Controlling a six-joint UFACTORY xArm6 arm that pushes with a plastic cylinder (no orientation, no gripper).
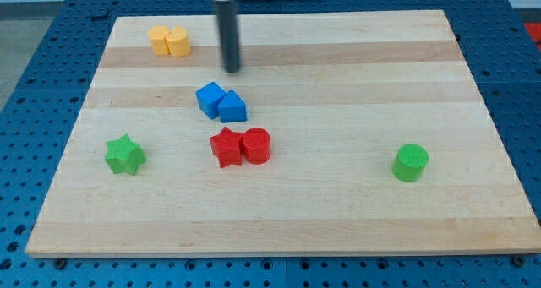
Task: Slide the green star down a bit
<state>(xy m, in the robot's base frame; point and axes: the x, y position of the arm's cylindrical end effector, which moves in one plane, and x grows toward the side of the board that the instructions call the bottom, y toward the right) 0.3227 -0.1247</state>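
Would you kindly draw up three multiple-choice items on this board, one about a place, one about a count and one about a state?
1. Where does the green star lie?
A. at the view's left side of the board
B. at the view's top right corner
C. between the two blue blocks

2. How many red blocks are there?
A. one
B. two
C. four

3. How does my tip stand to the green star?
A. pressed against it
B. resting on top of it
C. apart from it, up and to the view's right, above the blue blocks

Answers:
1 A: the star sits near the left edge of the wooden board.
2 B: a red star and a red cylinder sit side by side.
3 C: the tip ends just above the blue cube and the blue triangular block, far from the star.
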